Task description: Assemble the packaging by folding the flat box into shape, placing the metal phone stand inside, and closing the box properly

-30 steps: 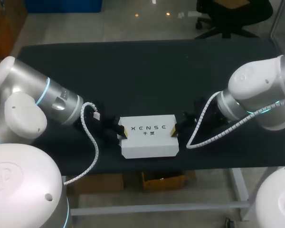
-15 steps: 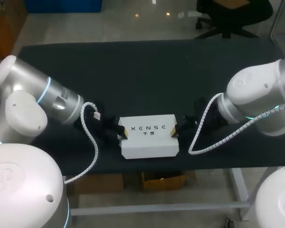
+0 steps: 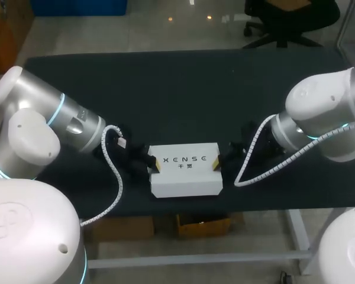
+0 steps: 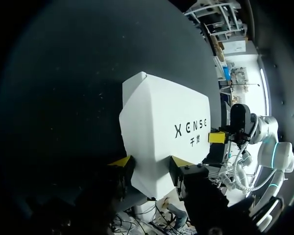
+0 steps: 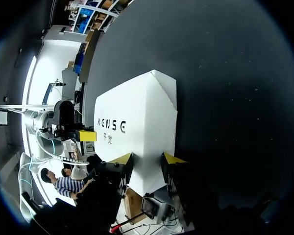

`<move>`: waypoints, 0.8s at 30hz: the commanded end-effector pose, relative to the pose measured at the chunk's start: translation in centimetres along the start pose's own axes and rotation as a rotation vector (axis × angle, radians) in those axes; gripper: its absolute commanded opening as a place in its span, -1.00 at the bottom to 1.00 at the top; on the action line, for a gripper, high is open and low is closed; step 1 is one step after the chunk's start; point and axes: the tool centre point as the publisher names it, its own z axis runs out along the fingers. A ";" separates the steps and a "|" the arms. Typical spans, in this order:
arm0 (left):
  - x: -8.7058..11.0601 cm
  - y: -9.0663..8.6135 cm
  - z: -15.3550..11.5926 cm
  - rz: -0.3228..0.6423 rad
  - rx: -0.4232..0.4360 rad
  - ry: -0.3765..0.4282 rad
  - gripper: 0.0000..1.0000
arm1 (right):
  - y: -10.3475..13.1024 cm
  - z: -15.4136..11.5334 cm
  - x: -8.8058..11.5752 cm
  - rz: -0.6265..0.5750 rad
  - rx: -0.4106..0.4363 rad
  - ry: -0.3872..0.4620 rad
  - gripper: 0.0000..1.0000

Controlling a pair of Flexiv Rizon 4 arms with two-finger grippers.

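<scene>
Lighting, one entry: even overhead light is falling on the dark table (image 3: 165, 83), which is showing hardly any shadows; the white box (image 3: 184, 170) is glaring on top, its front face dimming slightly; in both wrist views its near end is greying into shade; cyan rings are glowing on the left arm (image 3: 58, 111) and the right arm (image 3: 328, 139).

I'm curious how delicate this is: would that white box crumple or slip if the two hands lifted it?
Probably light: the box looks like thin folded card. It may dent, since the left hand and right hand pinch only its ends. Its flat faces and low shape suggest it slides rather than rolls or tips.
</scene>
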 end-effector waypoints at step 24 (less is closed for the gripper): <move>1.5 -0.7 -0.6 -0.043 -0.081 -0.033 -0.04 | 0.4 -0.7 1.3 0.044 0.045 -0.027 -0.28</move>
